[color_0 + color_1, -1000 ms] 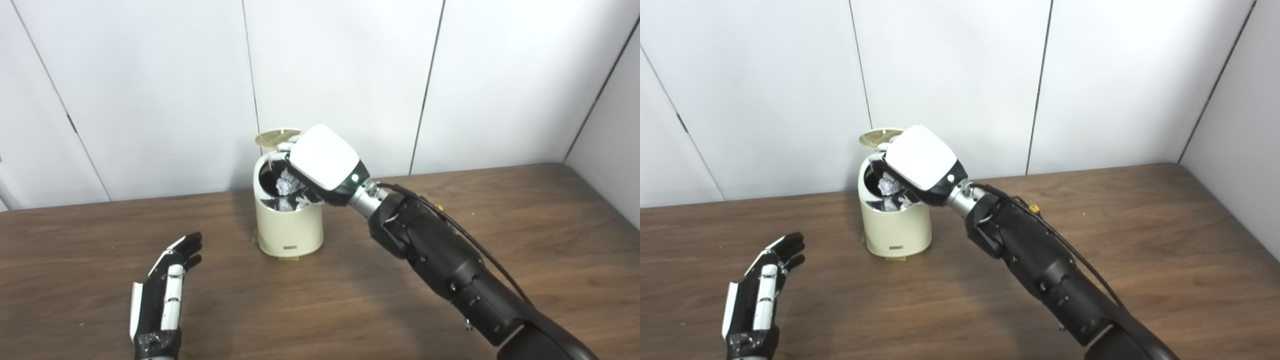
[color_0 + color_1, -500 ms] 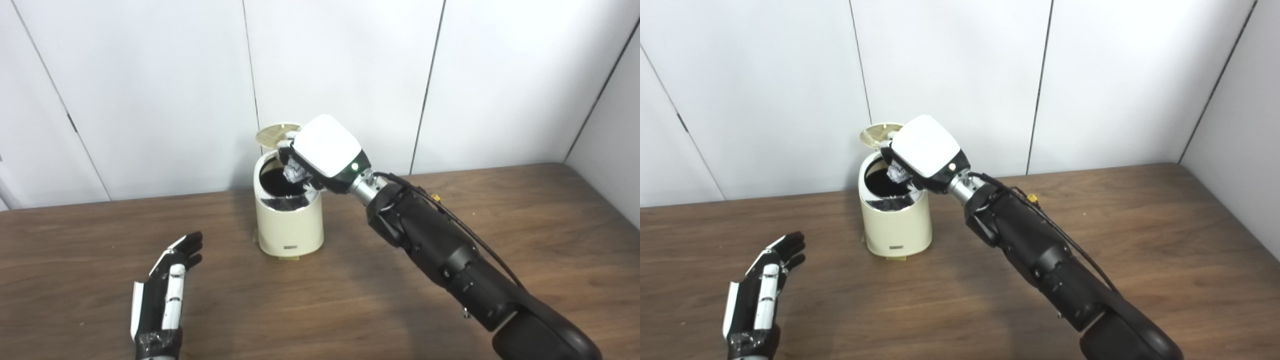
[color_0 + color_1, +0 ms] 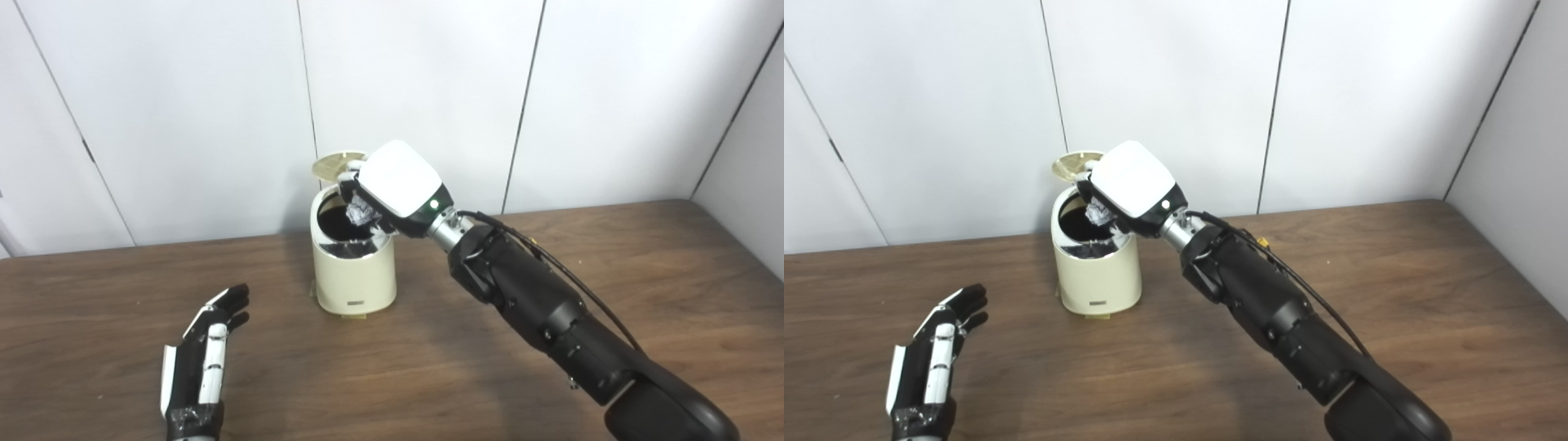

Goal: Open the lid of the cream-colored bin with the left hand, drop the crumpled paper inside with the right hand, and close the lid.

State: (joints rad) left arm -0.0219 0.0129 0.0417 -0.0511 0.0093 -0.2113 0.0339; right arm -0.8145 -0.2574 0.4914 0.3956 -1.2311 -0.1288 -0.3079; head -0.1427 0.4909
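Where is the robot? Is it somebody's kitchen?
Probably not a kitchen; it looks like a test room or lab. There is only a bare wooden table, plain white wall panels, and one small bin.

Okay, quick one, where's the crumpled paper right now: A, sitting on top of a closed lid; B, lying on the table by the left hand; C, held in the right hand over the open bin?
C: the right hand grips the crumpled paper above the open mouth of the cream-colored bin, whose lid is raised.
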